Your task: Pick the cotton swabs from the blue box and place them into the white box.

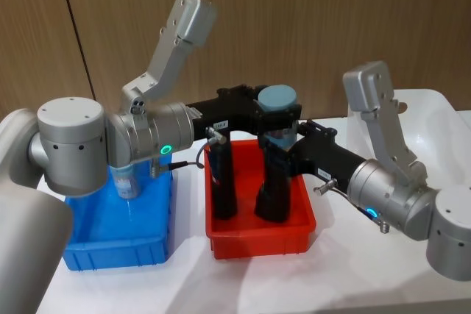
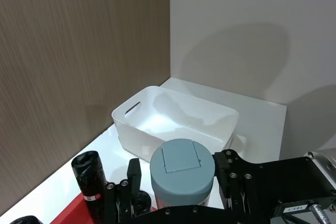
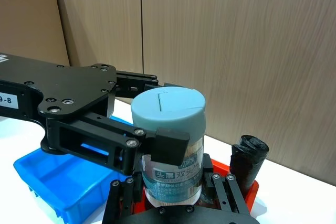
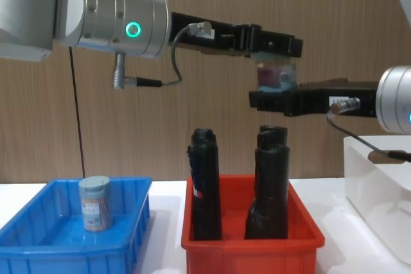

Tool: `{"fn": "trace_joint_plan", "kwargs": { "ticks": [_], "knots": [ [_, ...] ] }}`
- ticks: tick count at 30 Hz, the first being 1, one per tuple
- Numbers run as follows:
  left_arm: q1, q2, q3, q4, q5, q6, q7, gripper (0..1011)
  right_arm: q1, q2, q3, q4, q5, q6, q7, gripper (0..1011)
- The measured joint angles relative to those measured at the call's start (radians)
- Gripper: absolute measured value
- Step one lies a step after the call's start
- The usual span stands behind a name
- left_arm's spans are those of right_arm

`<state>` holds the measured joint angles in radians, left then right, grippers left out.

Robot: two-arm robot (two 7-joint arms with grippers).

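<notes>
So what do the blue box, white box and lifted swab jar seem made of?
Blue box: opaque moulded plastic, slightly glossy, ribbed walls. White box: milky, semi-matte plastic, moulded handle cutout. Cotton swab jar, between left gripper and right gripper: clear body, likely plastic, sticks visible through it; matte pale blue lid.

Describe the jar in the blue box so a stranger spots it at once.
Start at the blue box on the robot's left, beside the red bin. One small clear jar stands upright in it, pale blue lid, tan sticks inside. The black rolls are taller and dark; its twin hangs above the red bin, held by the right gripper with the left gripper beside it.
</notes>
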<state>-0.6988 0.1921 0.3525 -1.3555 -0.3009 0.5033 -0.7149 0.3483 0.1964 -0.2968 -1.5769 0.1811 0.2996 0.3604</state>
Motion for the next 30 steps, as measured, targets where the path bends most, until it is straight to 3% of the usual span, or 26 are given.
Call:
{"fn": "trace_joint_plan", "kwargs": {
  "ticks": [6,30],
  "knots": [
    [0.000,0.000,0.000,0.000,0.000,0.000,0.000,1002,-0.003,0.003,0.000,-0.007,0.003,-0.001,-0.004,625],
    [0.000,0.000,0.000,0.000,0.000,0.000,0.000,1004,-0.030,0.021,0.003,-0.006,0.020,-0.005,-0.025,625]
  ]
}}
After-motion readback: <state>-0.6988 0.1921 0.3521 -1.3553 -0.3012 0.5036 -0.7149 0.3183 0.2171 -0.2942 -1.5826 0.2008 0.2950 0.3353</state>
